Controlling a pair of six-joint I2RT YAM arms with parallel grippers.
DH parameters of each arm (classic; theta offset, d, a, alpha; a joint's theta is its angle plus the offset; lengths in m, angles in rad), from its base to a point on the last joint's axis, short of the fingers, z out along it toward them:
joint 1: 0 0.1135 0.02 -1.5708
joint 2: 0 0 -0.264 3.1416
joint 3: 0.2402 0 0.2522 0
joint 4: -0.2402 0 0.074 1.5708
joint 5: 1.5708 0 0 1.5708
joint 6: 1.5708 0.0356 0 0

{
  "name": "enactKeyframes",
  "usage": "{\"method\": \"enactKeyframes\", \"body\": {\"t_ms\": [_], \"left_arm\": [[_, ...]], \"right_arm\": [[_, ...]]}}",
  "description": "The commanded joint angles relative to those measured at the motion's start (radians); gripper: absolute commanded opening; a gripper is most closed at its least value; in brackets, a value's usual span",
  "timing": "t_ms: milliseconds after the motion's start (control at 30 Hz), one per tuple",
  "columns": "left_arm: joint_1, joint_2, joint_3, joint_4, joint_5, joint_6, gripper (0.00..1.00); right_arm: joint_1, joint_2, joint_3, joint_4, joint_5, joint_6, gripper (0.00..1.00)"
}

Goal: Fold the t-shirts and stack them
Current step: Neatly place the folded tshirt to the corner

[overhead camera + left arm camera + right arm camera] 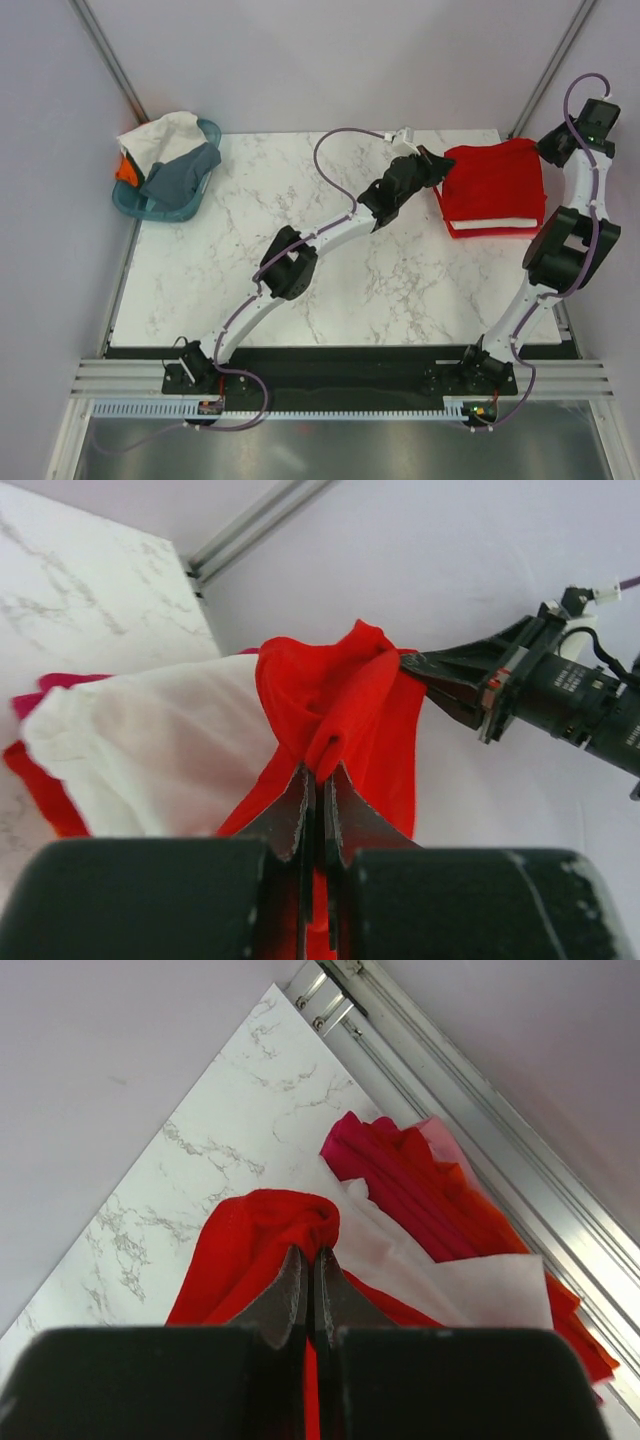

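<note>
A bright red t-shirt [495,172] lies on top of a folded stack at the back right of the table, with a white t-shirt [500,224] showing beneath it. My left gripper [441,168] is at the stack's left edge. In the left wrist view it [320,770] is shut on a bunched fold of the red t-shirt [340,695], above the white t-shirt [150,750]. My right gripper [548,152] is at the stack's right edge. Seen from its wrist, it [309,1252] pinches the red t-shirt [260,1235] shut, over the white t-shirt [440,1270] and a darker red t-shirt [400,1180].
A teal basket [196,209] at the back left corner holds white [160,138], grey [180,175] and orange [126,170] t-shirts. The marble table [330,290] ends at a pale wall [460,1110] just behind the stack. Pale walls close in on both sides.
</note>
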Motion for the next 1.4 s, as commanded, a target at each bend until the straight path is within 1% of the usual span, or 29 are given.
{"method": "enactKeyframes", "body": {"t_ms": [0, 100, 133, 167, 200, 233, 267, 333, 467, 500, 533, 600, 633, 667, 700, 733, 767, 800, 833, 867, 900, 933, 967, 1000, 1033, 1067, 1100, 1200, 1367], "left_arm": [[0.045, 0.054, 0.064, 0.077, -0.071, -0.096, 0.02], [0.064, 0.108, 0.109, 0.089, -0.091, -0.108, 0.03], [0.068, 0.120, 0.129, 0.095, -0.096, -0.111, 0.16], [0.074, 0.138, 0.133, 0.102, -0.098, -0.117, 0.30], [0.082, 0.142, 0.133, 0.103, -0.098, -0.124, 0.47], [0.085, 0.140, 0.130, 0.105, -0.094, -0.113, 0.71], [0.090, 0.125, 0.127, 0.105, -0.090, -0.090, 0.79], [0.094, 0.088, 0.094, 0.106, -0.082, -0.012, 0.86], [0.094, -0.057, -0.021, 0.112, -0.088, 0.125, 0.87], [0.094, -0.119, -0.052, 0.118, -0.084, 0.170, 0.87], [0.094, -0.154, -0.113, 0.120, -0.076, 0.189, 0.87], [0.093, -0.219, -0.182, 0.118, -0.062, 0.226, 0.85], [0.094, -0.293, -0.268, 0.117, -0.061, 0.229, 0.83], [0.093, -0.330, -0.314, 0.117, -0.061, 0.231, 0.83], [0.094, -0.372, -0.360, 0.115, -0.064, 0.235, 0.83], [0.094, -0.439, -0.445, 0.103, -0.065, 0.241, 0.82], [0.094, -0.479, -0.487, 0.097, -0.070, 0.251, 0.82], [0.094, -0.519, -0.535, 0.092, -0.071, 0.254, 0.82], [0.094, -0.556, -0.636, 0.092, -0.084, 0.255, 0.82], [0.094, -0.640, -0.687, 0.092, -0.091, 0.258, 0.82], [0.094, -0.679, -0.783, 0.092, -0.108, 0.261, 0.82], [0.096, -0.722, -0.828, 0.094, -0.114, 0.266, 0.82], [0.099, -0.790, -0.871, 0.092, -0.119, 0.269, 0.82], [0.107, -0.829, -0.950, 0.091, -0.121, 0.269, 0.83], [0.110, -0.863, -0.991, 0.091, -0.121, 0.268, 0.83], [0.120, -0.928, -1.026, 0.089, -0.119, 0.266, 0.83], [0.125, -0.959, -1.098, 0.089, -0.119, 0.266, 0.83], [0.142, -1.070, -1.223, 0.089, -0.114, 0.271, 0.83], [0.145, -1.214, -1.367, 0.068, -0.119, 0.281, 0.83]], "right_arm": [[-0.015, 0.072, 0.077, 0.117, 0.037, 0.015, 0.00], [-0.012, 0.126, 0.103, 0.143, 0.015, 0.030, 0.01], [-0.010, 0.138, 0.107, 0.153, 0.003, 0.038, 0.10], [-0.009, 0.151, 0.113, 0.161, -0.012, 0.038, 0.30], [-0.002, 0.177, 0.133, 0.163, -0.019, 0.041, 0.73], [-0.001, 0.186, 0.143, 0.160, -0.022, 0.037, 0.86], [0.002, 0.194, 0.156, 0.161, -0.025, 0.032, 0.88], [0.007, 0.185, 0.160, 0.155, -0.029, 0.024, 0.88], [0.014, 0.070, 0.092, 0.158, -0.006, 0.004, 0.83], [0.018, 0.047, 0.077, 0.163, -0.008, 0.007, 0.80], [0.018, 0.024, 0.057, 0.170, -0.015, 0.018, 0.79], [0.018, -0.041, -0.010, 0.205, -0.104, 0.065, 0.75], [0.018, -0.061, -0.037, 0.218, -0.142, 0.088, 0.74], [0.018, -0.105, -0.105, 0.236, -0.222, 0.116, 0.71], [0.022, -0.131, -0.153, 0.302, -0.270, 0.169, 0.68], [0.021, -0.159, -0.205, 0.343, -0.308, 0.205, 0.65], [0.021, -0.215, -0.313, 0.423, -0.371, 0.234, 0.60], [0.025, -0.245, -0.365, 0.460, -0.394, 0.257, 0.58], [0.030, -0.271, -0.414, 0.492, -0.413, 0.298, 0.56], [0.034, -0.318, -0.499, 0.517, -0.430, 0.313, 0.51], [0.045, -0.340, -0.538, 0.561, -0.449, 0.328, 0.44], [0.051, -0.358, -0.578, 0.584, -0.463, 0.360, 0.42], [0.057, -0.390, -0.657, 0.650, -0.479, 0.388, 0.35], [0.073, -0.403, -0.695, 0.693, -0.512, 0.417, 0.31], [0.082, -0.414, -0.734, 0.744, -0.528, 0.481, 0.28], [0.108, -0.424, -0.797, 0.828, -0.538, 0.504, 0.22], [0.122, -0.427, -0.823, 0.863, -0.552, 0.521, 0.19], [0.179, -0.437, -0.893, 0.919, -0.533, 0.537, 0.15], [0.203, -0.441, -0.991, 1.018, -0.511, 0.570, 0.12]]}}
